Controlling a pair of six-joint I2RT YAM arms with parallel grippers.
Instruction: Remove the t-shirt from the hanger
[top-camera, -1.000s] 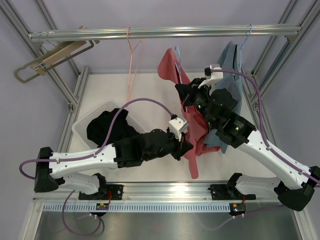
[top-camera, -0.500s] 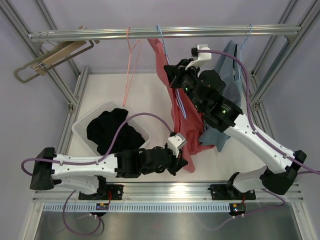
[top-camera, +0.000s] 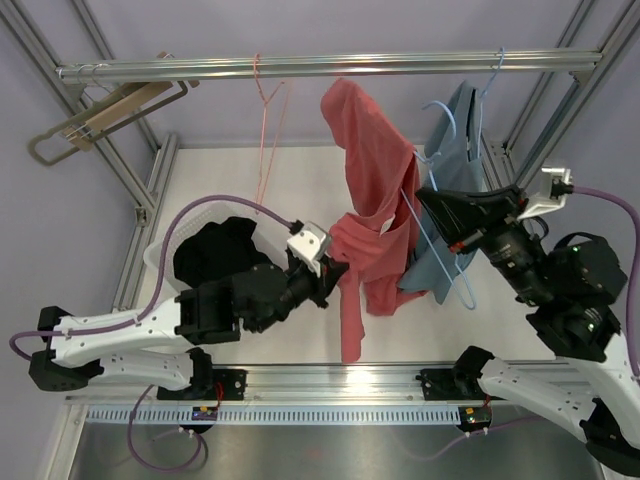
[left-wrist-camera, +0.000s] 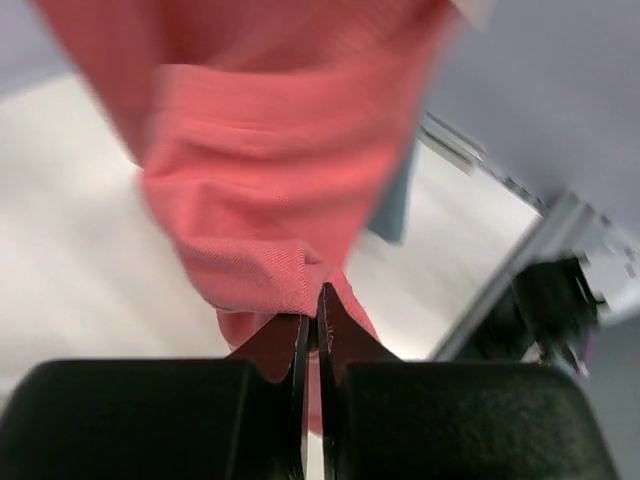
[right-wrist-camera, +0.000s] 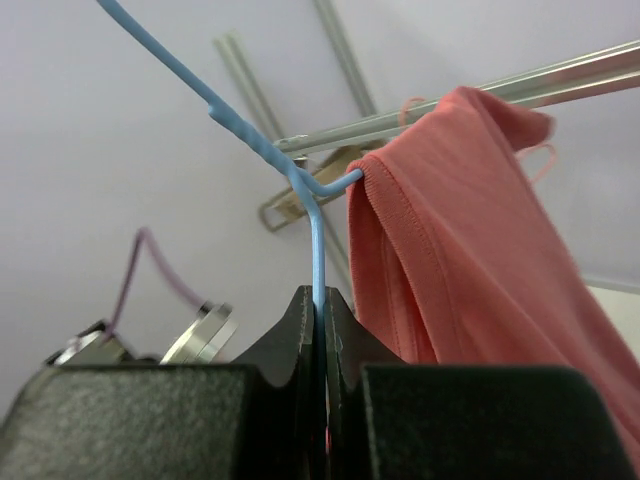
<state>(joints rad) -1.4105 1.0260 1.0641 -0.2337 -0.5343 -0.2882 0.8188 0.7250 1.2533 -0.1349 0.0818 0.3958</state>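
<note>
1. Top external, centre frame: red t-shirt (top-camera: 375, 190) mid-air under the rail (top-camera: 200, 70), caught on blue hanger (right-wrist-camera: 316, 240).
2. Left gripper (left-wrist-camera: 313, 325) clamped on t-shirt hem; right gripper (right-wrist-camera: 320, 300) pinching the hanger.
3. Pull hem leftward, hanger held firm.

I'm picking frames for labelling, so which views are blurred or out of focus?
Left wrist: the red t-shirt and background are smeared, likely motion blur. Right wrist: blue hanger and shirt stitching are crisp, rail behind soft. Top external: sharp and evenly lit.
</note>
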